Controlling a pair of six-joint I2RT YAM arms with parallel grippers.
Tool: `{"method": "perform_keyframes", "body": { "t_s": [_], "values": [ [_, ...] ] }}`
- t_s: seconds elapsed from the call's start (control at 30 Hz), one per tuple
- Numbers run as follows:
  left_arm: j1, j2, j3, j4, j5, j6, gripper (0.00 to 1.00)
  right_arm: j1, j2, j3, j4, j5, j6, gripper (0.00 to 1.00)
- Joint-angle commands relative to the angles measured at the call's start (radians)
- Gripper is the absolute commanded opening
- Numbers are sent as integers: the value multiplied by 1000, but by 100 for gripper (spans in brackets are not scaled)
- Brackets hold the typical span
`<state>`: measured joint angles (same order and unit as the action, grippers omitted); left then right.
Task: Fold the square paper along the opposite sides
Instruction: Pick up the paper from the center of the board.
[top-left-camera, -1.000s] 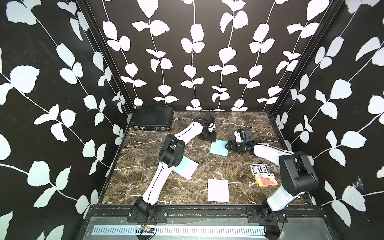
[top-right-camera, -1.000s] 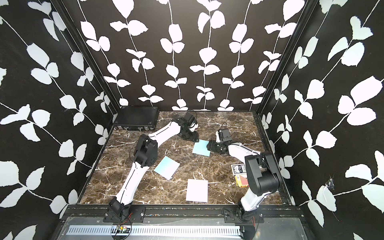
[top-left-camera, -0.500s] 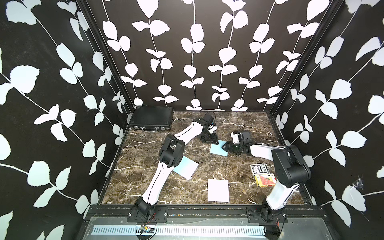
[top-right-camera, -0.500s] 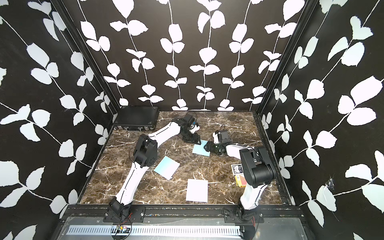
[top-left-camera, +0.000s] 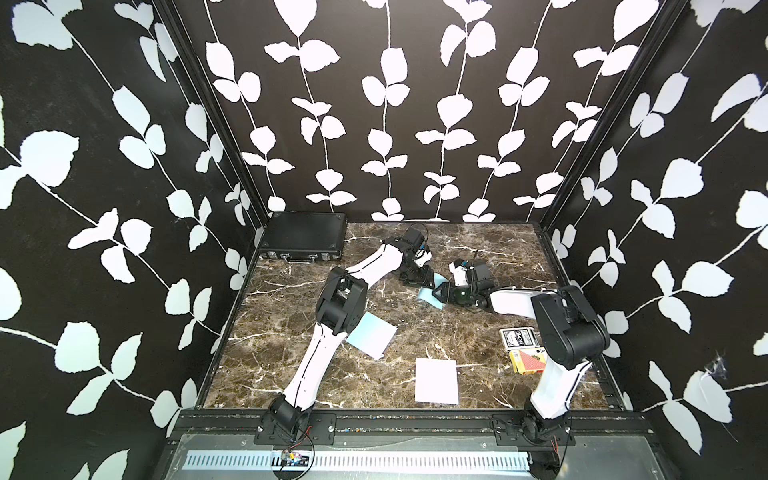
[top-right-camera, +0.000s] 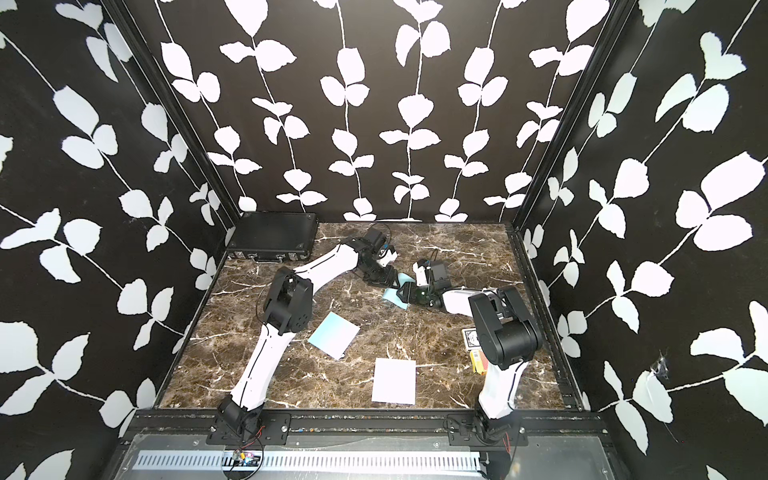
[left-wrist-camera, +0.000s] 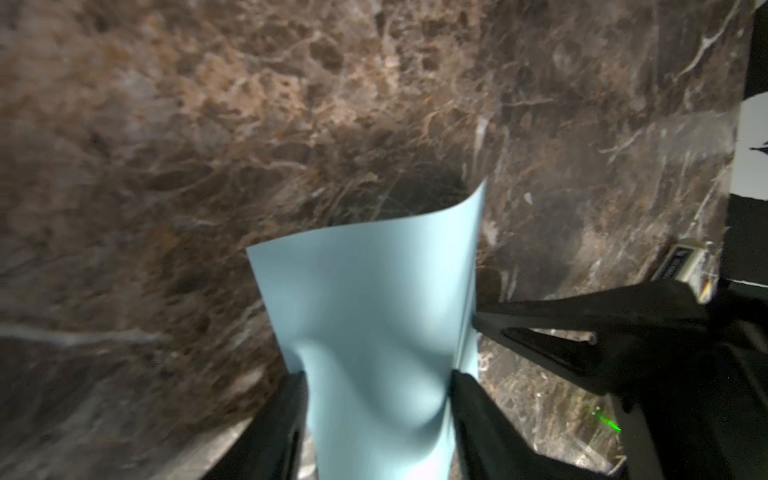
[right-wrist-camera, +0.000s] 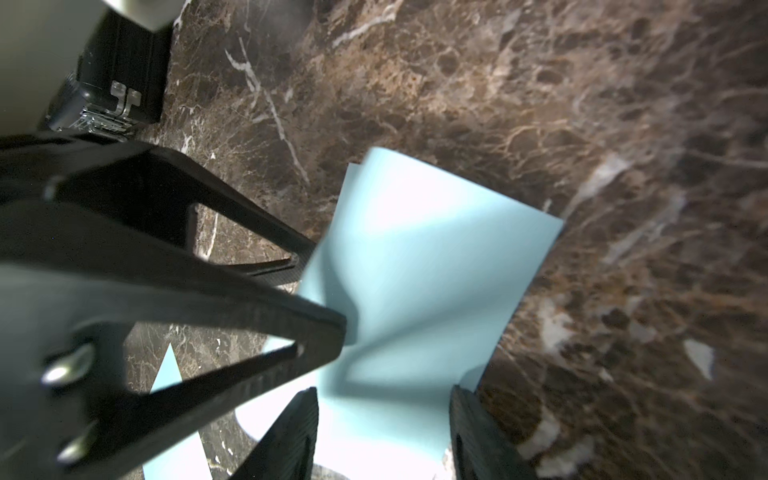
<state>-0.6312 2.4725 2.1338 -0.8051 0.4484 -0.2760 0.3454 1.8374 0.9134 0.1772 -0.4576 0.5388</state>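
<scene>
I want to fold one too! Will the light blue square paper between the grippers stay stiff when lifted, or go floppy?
Probably floppy: the light blue square paper bows and ripples between the fingers of the left gripper. Likely light too, since its far corner curls up off the brown marble table. It may crease easily at that ripple.
</scene>
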Motion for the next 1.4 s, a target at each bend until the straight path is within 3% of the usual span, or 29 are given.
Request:
{"method": "perform_keyframes", "body": {
  "t_s": [0.0, 0.3, 0.6, 0.93, 1.1, 1.37],
  "values": [
    [4, 9, -54, -73, -36, -3, 48, 9, 42, -11, -82, 16, -12, 54],
    [15, -22, -81, -56, -13, -21, 30, -1, -53, -1, -149, 29, -47, 59],
    [67, -189, -267, 191, 171, -148, 24, -49, -195, 37, -172, -60, 3, 61],
    [113, -352, -439, 466, 321, -297, 21, -160, -200, -18, 231, -410, 365, 70],
    [113, -405, -495, 579, 374, -354, 22, -164, -128, -29, 430, -490, 510, 75],
    [113, -473, -562, 658, 410, -380, 23, -171, -28, -14, 487, -542, 507, 78]
  ]
}}
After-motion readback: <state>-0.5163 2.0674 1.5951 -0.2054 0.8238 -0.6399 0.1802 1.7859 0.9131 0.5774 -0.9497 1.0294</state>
